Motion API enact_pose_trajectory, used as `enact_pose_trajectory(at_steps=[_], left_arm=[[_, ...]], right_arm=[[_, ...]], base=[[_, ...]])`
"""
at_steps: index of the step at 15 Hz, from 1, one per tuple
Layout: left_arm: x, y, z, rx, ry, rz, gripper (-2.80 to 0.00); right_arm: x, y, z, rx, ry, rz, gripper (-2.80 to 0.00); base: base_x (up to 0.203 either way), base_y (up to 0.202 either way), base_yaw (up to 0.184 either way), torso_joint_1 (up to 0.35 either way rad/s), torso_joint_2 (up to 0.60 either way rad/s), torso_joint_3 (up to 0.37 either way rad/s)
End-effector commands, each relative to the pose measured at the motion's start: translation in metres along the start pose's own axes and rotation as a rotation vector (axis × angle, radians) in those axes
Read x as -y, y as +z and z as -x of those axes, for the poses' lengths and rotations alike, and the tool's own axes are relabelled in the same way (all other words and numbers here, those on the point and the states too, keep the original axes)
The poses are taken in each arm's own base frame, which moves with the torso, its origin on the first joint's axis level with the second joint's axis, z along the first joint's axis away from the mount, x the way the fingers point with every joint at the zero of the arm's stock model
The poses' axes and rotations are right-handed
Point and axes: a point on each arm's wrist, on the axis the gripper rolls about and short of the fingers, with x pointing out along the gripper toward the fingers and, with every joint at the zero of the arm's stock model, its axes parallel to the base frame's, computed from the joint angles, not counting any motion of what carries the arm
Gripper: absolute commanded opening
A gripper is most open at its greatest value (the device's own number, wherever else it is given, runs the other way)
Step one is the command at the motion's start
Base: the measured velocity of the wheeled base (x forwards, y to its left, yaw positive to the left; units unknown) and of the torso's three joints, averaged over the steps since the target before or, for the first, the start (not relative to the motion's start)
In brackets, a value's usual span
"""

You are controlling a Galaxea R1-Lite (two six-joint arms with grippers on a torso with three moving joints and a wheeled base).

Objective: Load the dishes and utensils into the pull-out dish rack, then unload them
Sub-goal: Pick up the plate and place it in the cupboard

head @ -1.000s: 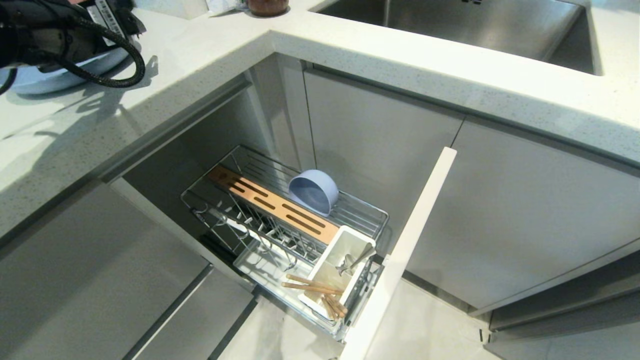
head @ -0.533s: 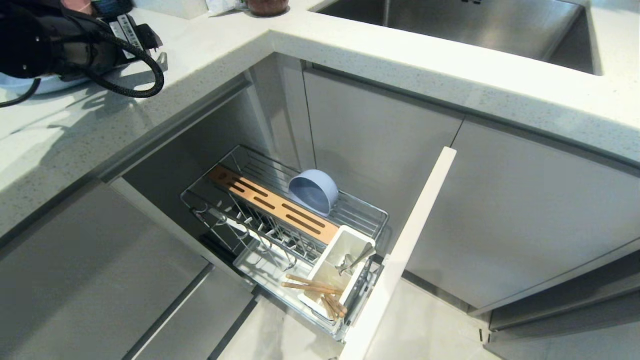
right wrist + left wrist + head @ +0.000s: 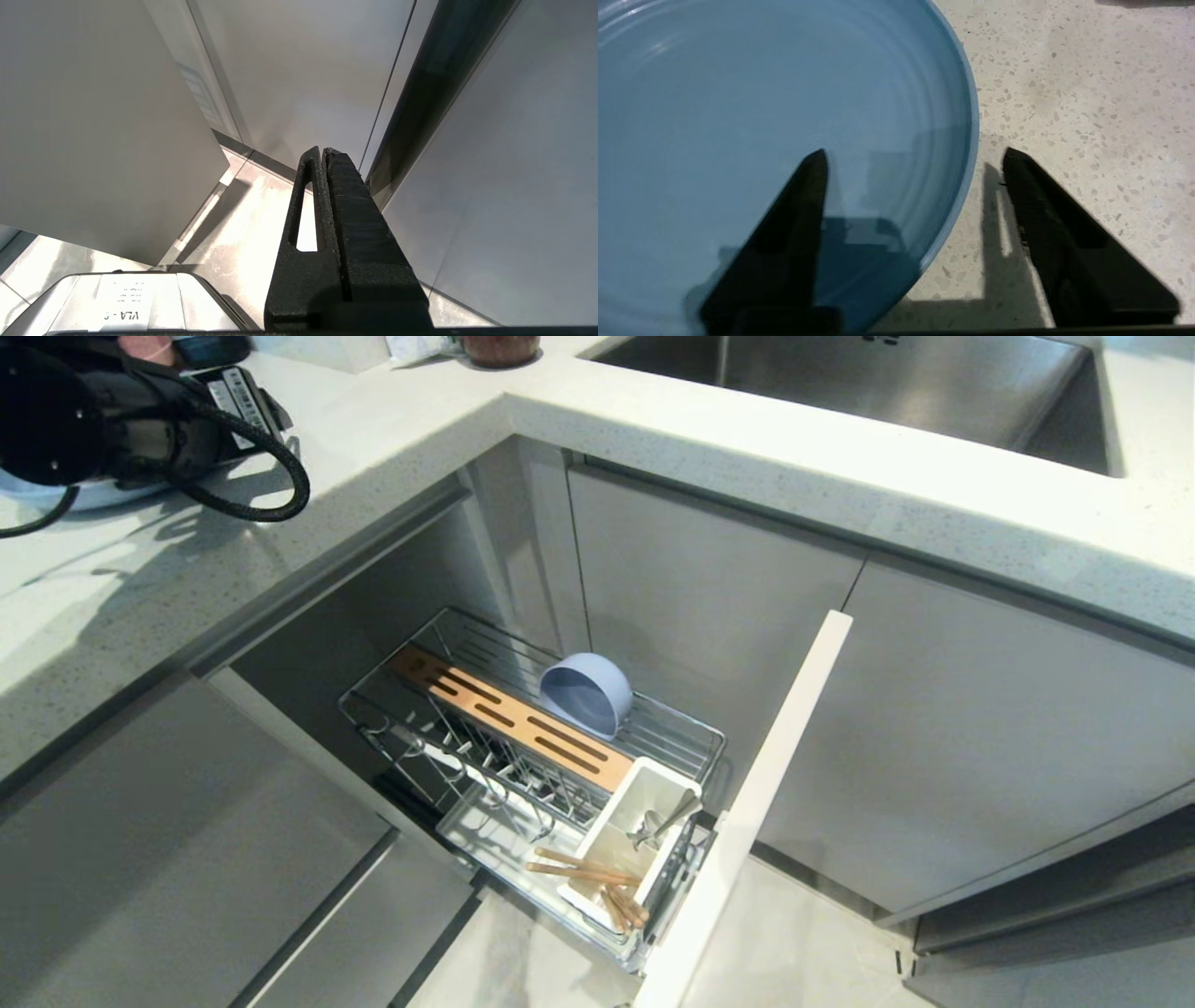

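Loading looks nearly done: bowl [image 3: 586, 693] sits in the rack [image 3: 672, 733], spoon [image 3: 665, 822] and chopsticks [image 3: 583, 870] in its caddy [image 3: 644, 793]. Only the plate [image 3: 784, 116] is left, lying on the worktop [image 3: 1087, 93]; unloading comes after. The left claw [image 3: 915, 158] stands fairly wide astride the plate's rim, one finger over the plate, the other over bare worktop, gripping nothing yet. The right claw [image 3: 323, 151] hangs closed by the cabinets.

On the countertop [image 3: 392, 425] at far left lies the plate [image 3: 738, 116], while below, in the pull-out dish rack [image 3: 485, 775], the bowl [image 3: 586, 693] sits behind the wooden strip [image 3: 509, 717], spoon [image 3: 665, 823] and chopsticks [image 3: 583, 870] in the caddy [image 3: 644, 798] at its front.
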Motion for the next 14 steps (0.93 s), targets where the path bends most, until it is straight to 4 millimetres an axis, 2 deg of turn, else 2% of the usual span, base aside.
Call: enact_pose_trajectory(at_steps=[1,7,12,14], left_arm=[[0.0,0.0,0.0,0.0,0.004,0.001,-2.8],[-0.002,0.005,0.007,0.012,0.001,0.01,-2.8],[-0.011,0.017,0.026,0.051,-0.004,0.034,-2.8],[-0.016,0.025,0.039,0.071,-0.009,0.046,-2.8]], right_arm=[[0.0,0.0,0.0,0.003,0.0,0.0,-2.8],[0.0,0.0,0.0,0.002,0.0,0.0,-2.8],[0.0,0.0,0.0,0.003,0.0,0.0,-2.8],[0.0,0.0,0.0,0.003,0.0,0.0,-2.8]], base=[[0.0,0.0,0.0,0.0,0.0,0.0],[0.0,0.0,0.0,0.0,0.0,0.0],[0.0,0.0,0.0,0.0,0.0,0.0],[0.0,0.0,0.0,0.0,0.0,0.0]])
